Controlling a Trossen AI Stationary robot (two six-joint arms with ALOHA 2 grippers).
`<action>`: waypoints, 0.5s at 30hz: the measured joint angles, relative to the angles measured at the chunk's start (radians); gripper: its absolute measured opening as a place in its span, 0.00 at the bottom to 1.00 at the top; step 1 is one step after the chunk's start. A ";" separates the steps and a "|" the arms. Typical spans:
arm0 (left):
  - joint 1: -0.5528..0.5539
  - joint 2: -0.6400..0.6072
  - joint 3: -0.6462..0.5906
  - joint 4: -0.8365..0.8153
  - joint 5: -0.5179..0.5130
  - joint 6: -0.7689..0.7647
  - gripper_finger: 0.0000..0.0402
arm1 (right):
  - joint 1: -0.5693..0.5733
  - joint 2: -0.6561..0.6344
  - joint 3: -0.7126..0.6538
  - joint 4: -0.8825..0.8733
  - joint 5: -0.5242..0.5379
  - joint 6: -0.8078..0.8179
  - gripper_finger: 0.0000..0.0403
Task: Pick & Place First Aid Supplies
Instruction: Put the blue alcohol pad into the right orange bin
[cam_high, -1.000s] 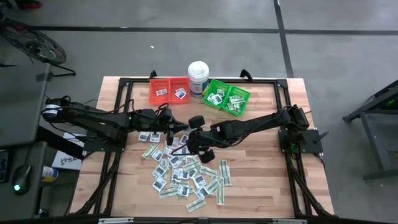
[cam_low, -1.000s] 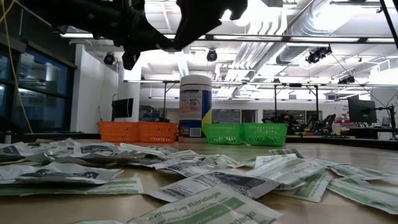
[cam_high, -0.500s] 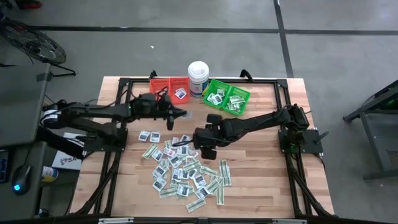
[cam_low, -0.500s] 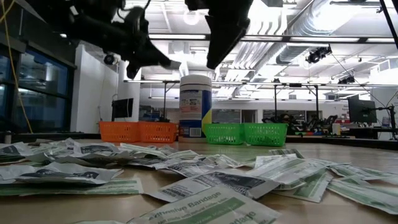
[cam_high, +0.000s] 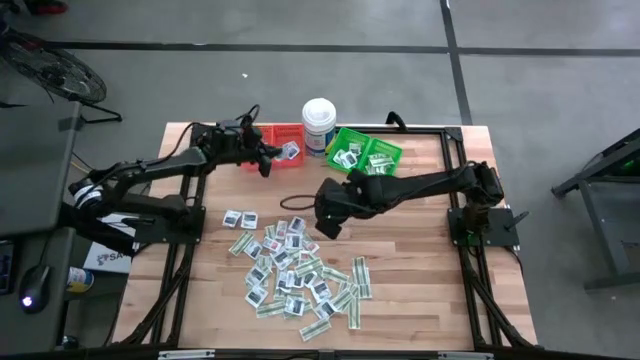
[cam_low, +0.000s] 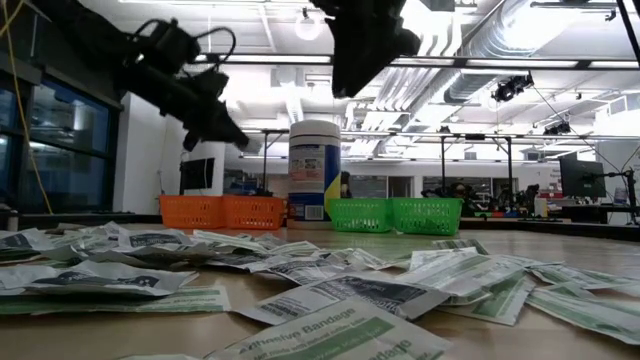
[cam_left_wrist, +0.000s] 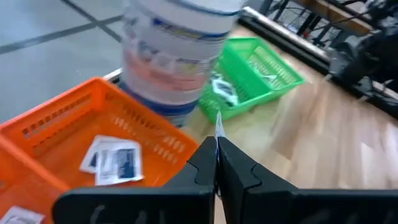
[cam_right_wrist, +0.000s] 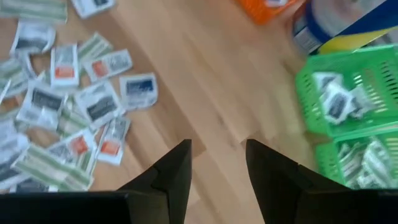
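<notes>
White tub (cam_high: 318, 123) at table's far edge, between orange bin (cam_high: 272, 144) and green bin (cam_high: 366, 155). Orange bin just under left claw; green bin just beyond right claw. Wooden table (cam_high: 420, 270).

I note the tub (cam_high: 319, 124) standing at the table's (cam_high: 420, 260) far edge, between two pairs of bins. The left bins (cam_high: 272, 143) hold a few packets; the right bins (cam_high: 366, 155) hold more. The packets (cam_high: 295, 272) lie scattered across the table's middle and near side. The left pincer (cam_high: 268, 160) hangs over the left bins; the right pincer (cam_high: 322, 222) hangs between packets and bins.
</notes>
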 joint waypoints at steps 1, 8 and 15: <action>0.022 0.017 0.000 0.011 0.012 0.005 0.00 | -0.005 -0.009 0.000 0.001 0.008 0.000 0.36; 0.116 0.188 0.043 0.053 0.096 0.037 0.00 | -0.042 -0.054 0.000 0.011 0.053 -0.005 0.36; 0.124 0.332 0.179 0.068 0.126 0.062 0.00 | -0.058 -0.063 0.000 0.012 0.046 -0.011 0.36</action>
